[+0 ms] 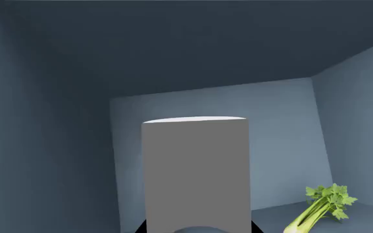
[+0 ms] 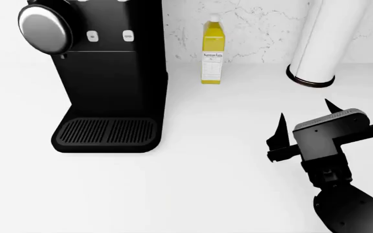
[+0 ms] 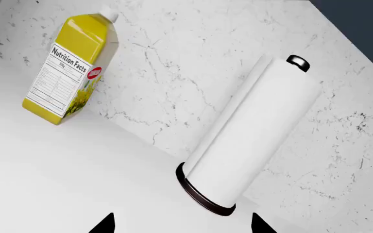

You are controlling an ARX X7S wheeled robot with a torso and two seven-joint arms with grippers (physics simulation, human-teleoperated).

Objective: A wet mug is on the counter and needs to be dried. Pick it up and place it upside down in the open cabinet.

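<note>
Mug (image 1: 195, 174) sits between my left jaws, pinched, inside the cabinet (image 1: 57, 121) with a celery stalk (image 1: 320, 206) off to one side. I'd confirm it's inverted, lower square, then release. Right gripper (image 2: 303, 119) spread, empty, over counter (image 2: 193, 194).

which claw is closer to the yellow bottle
Right. The right claw hovers open over the counter, off to the side of the yellow bottle. The left claw is up inside the cabinet, holding the mug.
</note>
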